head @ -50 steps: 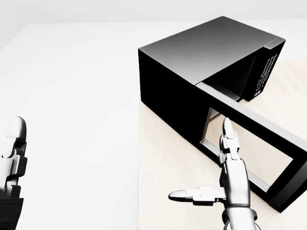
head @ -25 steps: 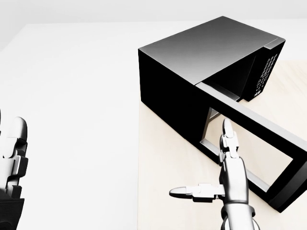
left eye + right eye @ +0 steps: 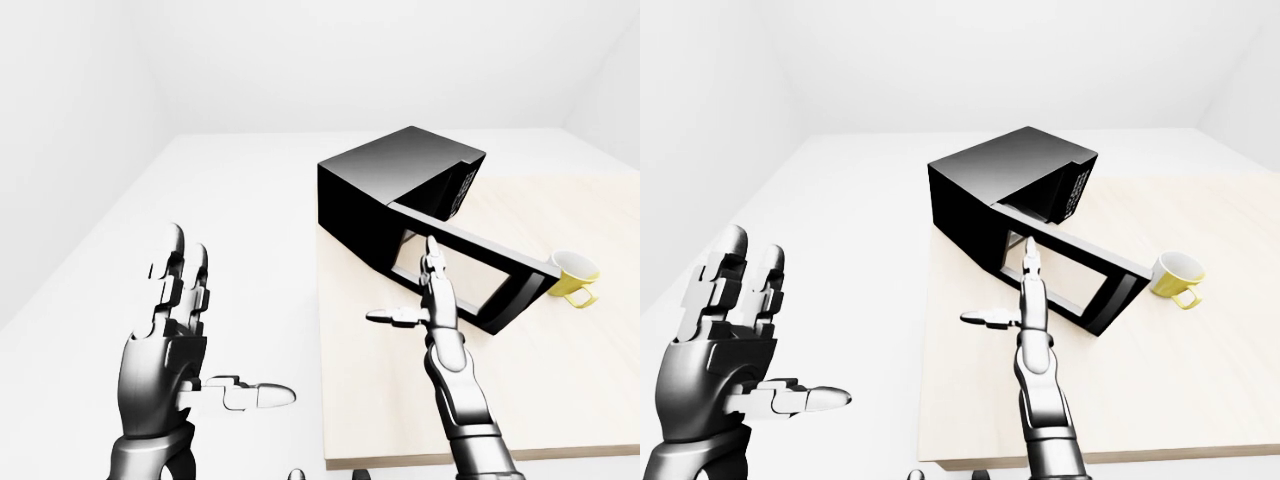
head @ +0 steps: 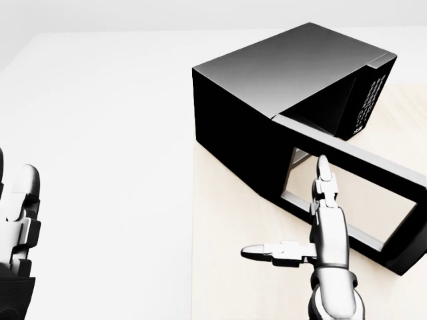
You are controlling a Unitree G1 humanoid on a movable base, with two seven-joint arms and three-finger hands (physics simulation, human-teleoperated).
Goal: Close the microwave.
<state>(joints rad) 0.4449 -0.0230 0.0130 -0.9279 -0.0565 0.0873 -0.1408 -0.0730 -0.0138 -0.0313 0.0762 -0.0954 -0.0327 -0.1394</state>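
Since a second ago we see our right robot hand, fingers spread and grasping nothing, pushing the black microwave's windowed door slightly inward on the bench, left robot hand likewise open.

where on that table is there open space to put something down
Bare wood spreads across the table below the open microwave door and the yellow mug, to the right of the right hand. It is crowded at the table's upper left, where the microwave and its swung-out door sit.
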